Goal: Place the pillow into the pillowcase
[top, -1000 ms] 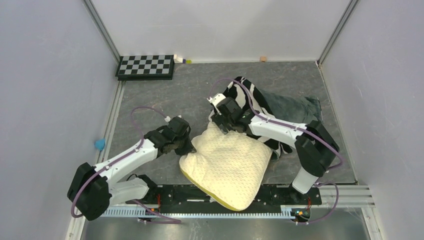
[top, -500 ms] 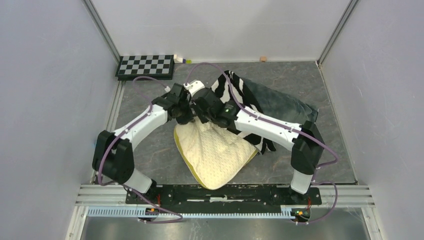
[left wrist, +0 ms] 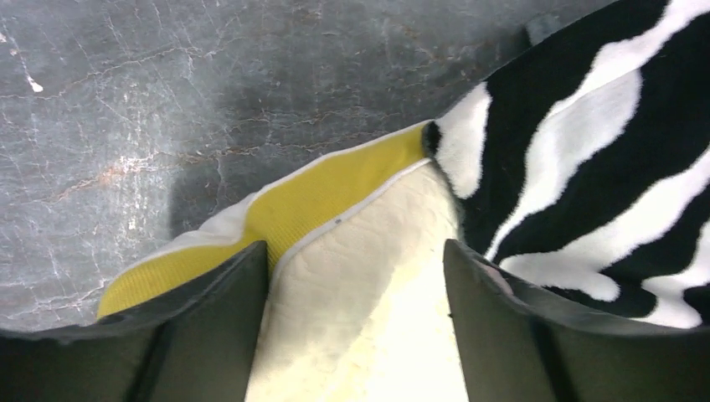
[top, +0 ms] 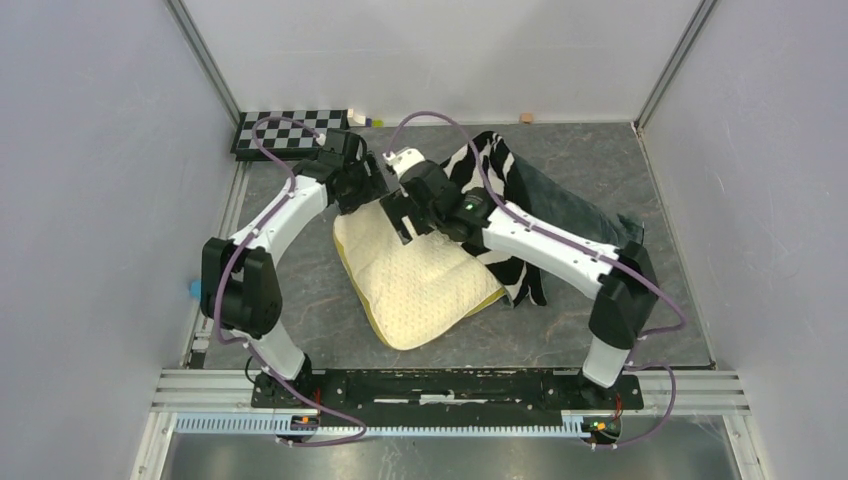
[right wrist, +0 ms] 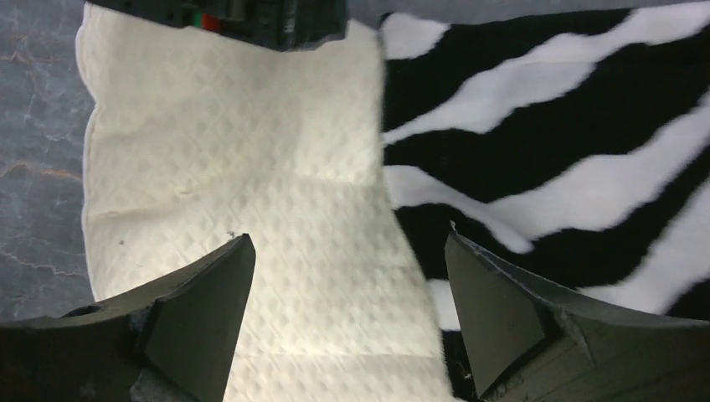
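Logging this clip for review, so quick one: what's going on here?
Two robot arms are working on a pillow and a zebra-striped pillowcase on the table. Both the left gripper and the right gripper hang open over the pillow's far edge, gripping nothing. Most of the pillow lies uncovered beside the pillowcase. Only its right side meets the striped fabric, so the insertion is not yet done.

pillow [top: 420,285]: far edge hidden under left arm [top: 285,215] and right arm [top: 545,245] | pillowcase [top: 492,165]: partly hidden under right arm, its mouth not seen | small thing [top: 525,118] by far wall: too small to tell | wrist views: pillow, pillowcase cut off at edges
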`<state>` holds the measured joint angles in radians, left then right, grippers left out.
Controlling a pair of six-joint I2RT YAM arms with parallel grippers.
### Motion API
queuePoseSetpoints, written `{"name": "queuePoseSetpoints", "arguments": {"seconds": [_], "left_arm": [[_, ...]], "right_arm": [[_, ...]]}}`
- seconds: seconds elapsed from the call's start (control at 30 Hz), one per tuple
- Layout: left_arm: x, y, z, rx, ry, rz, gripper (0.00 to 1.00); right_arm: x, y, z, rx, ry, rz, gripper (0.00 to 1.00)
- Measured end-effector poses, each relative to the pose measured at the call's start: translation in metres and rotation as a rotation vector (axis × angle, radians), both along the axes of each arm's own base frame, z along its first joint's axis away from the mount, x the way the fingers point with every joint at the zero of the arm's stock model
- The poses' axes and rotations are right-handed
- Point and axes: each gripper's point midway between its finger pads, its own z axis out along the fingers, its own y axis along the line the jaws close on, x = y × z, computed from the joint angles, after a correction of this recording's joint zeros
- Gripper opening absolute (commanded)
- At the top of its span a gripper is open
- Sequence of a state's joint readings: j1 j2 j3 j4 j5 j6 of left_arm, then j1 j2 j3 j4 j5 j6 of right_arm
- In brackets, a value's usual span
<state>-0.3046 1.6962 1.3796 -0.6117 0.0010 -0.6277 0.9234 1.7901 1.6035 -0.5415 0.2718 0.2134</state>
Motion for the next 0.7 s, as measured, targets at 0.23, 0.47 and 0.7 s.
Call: {"name": "queuePoseSetpoints", "arguments": {"seconds": [0.23, 0.47, 0.7], "left_arm": [[-0.014, 0.000, 0.046, -0.024, -0.109, -0.026, 0.91], [-0.071, -0.077, 0.079, -0.073, -0.202, -0.239, 0.86], [-0.137, -0.193, 0.030, -0.079, -0.107, -0.486, 0.79]], "right_arm": [[-0.002, -0.091, 0.056, 0.045, -0.139, -0.192, 0.90], [-0.032, -0.206, 0.020, -0.008, -0.159, -0.446, 0.84], [-0.057, -0.260, -0.064, -0.156, -0.036, -0.552, 0.77]]}}
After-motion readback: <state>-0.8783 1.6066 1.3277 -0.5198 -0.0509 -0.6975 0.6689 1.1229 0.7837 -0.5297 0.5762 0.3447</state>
